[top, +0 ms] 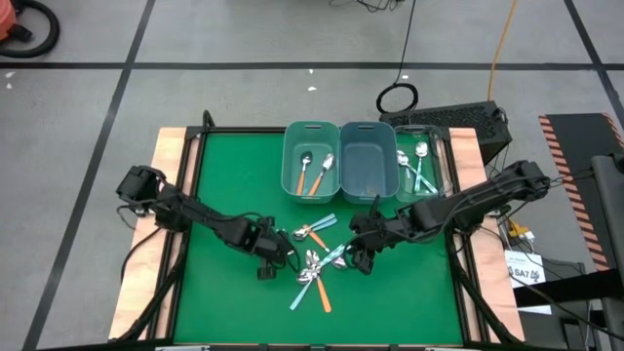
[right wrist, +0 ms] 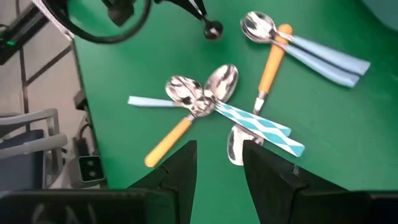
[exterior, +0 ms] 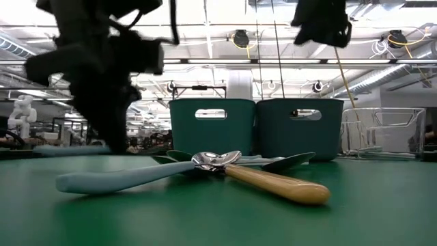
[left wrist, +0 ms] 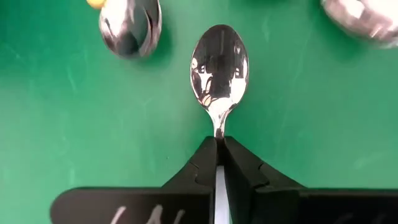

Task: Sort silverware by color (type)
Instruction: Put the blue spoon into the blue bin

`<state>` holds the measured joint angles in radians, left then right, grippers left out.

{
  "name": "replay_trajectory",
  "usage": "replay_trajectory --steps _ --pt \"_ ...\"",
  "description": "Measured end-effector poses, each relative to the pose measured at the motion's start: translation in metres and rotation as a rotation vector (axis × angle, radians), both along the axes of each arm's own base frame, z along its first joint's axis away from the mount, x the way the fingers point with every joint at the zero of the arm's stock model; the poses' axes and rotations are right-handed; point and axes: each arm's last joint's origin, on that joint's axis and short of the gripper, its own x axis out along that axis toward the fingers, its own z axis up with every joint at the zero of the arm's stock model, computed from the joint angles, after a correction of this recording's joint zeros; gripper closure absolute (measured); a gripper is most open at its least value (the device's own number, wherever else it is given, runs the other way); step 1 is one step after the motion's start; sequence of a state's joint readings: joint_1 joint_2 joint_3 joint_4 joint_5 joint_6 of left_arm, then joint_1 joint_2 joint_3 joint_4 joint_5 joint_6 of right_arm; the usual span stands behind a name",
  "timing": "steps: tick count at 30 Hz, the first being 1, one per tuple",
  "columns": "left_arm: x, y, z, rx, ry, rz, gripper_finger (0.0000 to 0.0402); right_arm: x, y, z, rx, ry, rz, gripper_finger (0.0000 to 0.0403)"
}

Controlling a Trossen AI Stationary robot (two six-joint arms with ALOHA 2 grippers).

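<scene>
Several spoons lie crossed in a heap (top: 314, 265) on the green mat, with orange (right wrist: 177, 134), light blue (exterior: 116, 178) and patterned teal (right wrist: 261, 124) handles. A smaller group (top: 314, 231) lies just beyond them. My left gripper (left wrist: 219, 142) is left of the heap, shut on one spoon whose shiny bowl (left wrist: 219, 65) sticks out ahead of the fingertips. My right gripper (right wrist: 219, 163) hangs open above the heap's right side with nothing between its fingers. My left gripper pinches the spoon's thin handle (left wrist: 219, 134) just behind the neck, between its two fingers. The pale handle runs back between them, so the fingers lie along the spoon and slant steeply down. The bowl faces up; whether it is clear of the mat I cannot tell.
At the far edge stand a teal bin (top: 291, 156) holding two orange-handled spoons, a second teal bin (top: 368, 161) beside it, and a clear bin (top: 444, 166) with blue-handled spoons. Another spoon bowl (left wrist: 129, 28) lies close to the held spoon. Bare mat stretches along the near edge.
</scene>
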<state>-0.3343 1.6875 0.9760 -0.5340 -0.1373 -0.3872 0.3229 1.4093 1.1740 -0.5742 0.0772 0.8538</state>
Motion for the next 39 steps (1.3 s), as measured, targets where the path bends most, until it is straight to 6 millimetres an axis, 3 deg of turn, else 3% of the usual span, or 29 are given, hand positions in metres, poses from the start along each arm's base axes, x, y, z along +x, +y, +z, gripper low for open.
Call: replay_trajectory --steps 9,19,31,39 --pt "0.027 -0.007 0.047 -0.016 -0.142 0.081 0.0389 -0.007 -0.005 0.043 -0.126 0.010 0.018 0.0277" --pt "0.055 -0.006 0.118 -0.014 -0.400 0.269 0.0389 -0.048 -0.021 0.085 -0.249 -0.013 0.029 0.0277" --pt "0.078 0.045 0.216 0.000 -0.754 0.551 0.0389 -0.059 -0.033 0.102 -0.419 -0.146 0.004 0.0277" --pt "0.078 0.077 0.258 -0.045 -0.917 0.729 0.0389 -0.050 -0.041 0.109 -0.429 -0.230 -0.050 0.0277"
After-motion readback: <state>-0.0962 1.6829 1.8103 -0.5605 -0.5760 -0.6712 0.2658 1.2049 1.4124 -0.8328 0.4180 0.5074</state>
